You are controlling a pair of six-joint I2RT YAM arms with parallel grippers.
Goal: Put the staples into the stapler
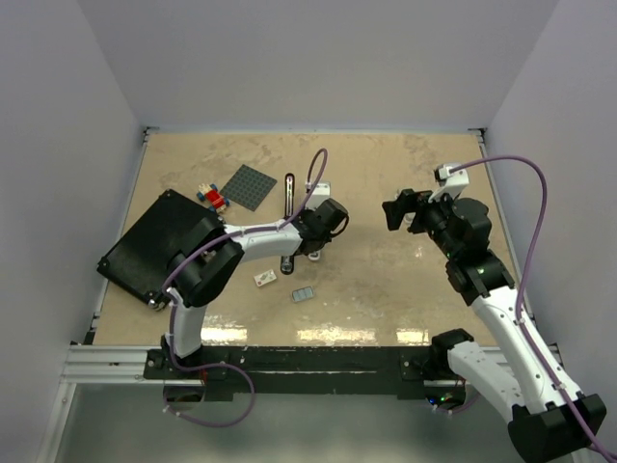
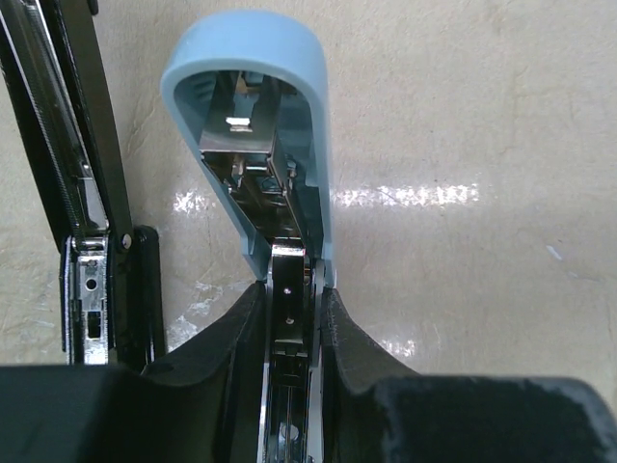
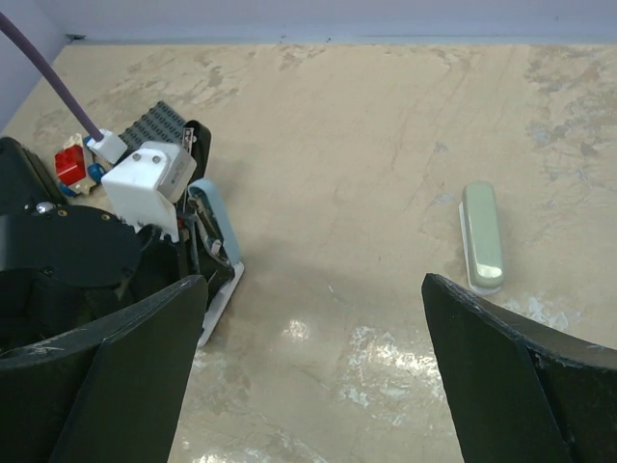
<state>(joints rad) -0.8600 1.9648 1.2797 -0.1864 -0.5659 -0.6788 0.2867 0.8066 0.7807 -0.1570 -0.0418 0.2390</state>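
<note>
In the left wrist view a light-blue stapler (image 2: 253,116) stands with its lid swung up. My left gripper (image 2: 291,299) is shut on its metal staple rail, one finger on each side. The right wrist view shows the same stapler (image 3: 217,227) under the left wrist. From above, the left gripper (image 1: 310,247) covers most of it. The staples (image 1: 305,293), a small pale grey-blue block, lie on the table just in front, untouched. My right gripper (image 1: 393,210) hovers to the right of the stapler, wide open (image 3: 313,289) with nothing between its fingers.
A black stapler (image 2: 92,222) lies open right beside the blue one, its long arm (image 1: 289,190) pointing away. A little white box (image 1: 265,279) sits near the staples. A black board (image 1: 159,241), a grey baseplate (image 1: 249,186) and bricks (image 1: 210,197) are far left. A pale green oblong (image 3: 482,236) lies right.
</note>
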